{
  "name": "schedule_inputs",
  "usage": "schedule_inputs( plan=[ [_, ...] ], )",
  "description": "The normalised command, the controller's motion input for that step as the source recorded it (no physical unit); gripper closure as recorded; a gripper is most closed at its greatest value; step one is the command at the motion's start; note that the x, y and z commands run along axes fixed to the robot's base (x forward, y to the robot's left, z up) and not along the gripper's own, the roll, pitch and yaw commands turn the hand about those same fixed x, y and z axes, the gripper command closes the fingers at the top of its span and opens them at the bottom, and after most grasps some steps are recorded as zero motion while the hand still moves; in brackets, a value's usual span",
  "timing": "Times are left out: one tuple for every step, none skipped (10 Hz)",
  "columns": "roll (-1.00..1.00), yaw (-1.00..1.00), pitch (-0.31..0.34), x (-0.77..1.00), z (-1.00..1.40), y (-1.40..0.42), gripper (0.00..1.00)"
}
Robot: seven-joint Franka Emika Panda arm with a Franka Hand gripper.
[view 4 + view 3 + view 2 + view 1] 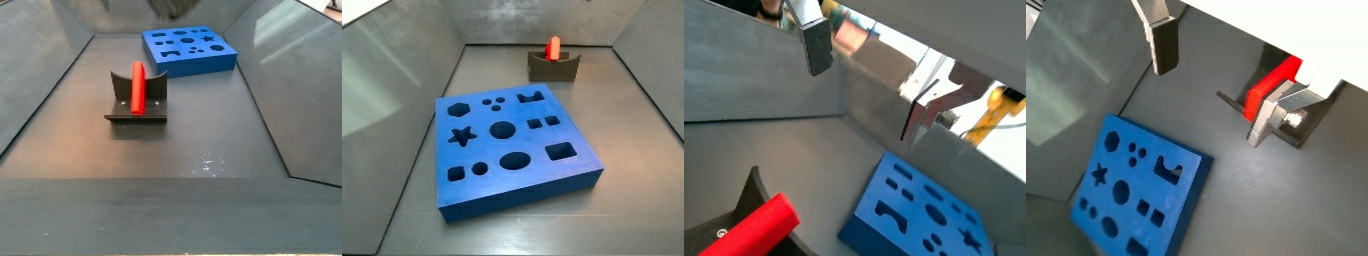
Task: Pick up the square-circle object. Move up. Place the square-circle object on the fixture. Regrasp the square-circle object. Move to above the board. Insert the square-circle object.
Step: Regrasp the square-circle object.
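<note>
The square-circle object (553, 46), a slim red-orange peg, rests aslant on the fixture (553, 68) at the far end of the floor; a side view shows this peg (136, 84) lying against the dark fixture (135, 108). My gripper (1211, 105) is open, high above the floor, with nothing between its fingers (1160, 45). In a wrist view the peg (1273, 84) shows beside one finger, well below it. The blue board (509, 145) with its cut-out holes lies flat, apart from the fixture. The gripper (863, 103), peg (751, 232) and board (925, 215) also show in a wrist view.
Grey walls (402, 80) slope up around the dark floor (147, 170). The board (190, 50) sits near one end wall and the fixture stands nearer the middle of the floor.
</note>
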Motion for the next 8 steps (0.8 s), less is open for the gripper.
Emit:
schedule_inputs(
  plan=[
    [1.00,0.02,0.040,-0.07,0.03,-0.18,0.00],
    [1.00,0.02,0.040,-0.06,0.02,-0.09,0.00],
    [1.00,0.02,0.041,-0.03,0.02,-0.04,0.00],
    [1.00,0.02,0.037,-0.03,0.01,-0.04,0.00],
    [1.00,0.02,0.032,-0.03,0.01,-0.04,0.00],
    [1.00,0.02,0.027,-0.04,0.01,-0.03,0.00],
    [1.00,0.02,0.022,-0.04,0.00,-0.03,0.00],
    [1.00,0.02,0.012,-0.03,0.01,-0.02,0.00]
  ],
)
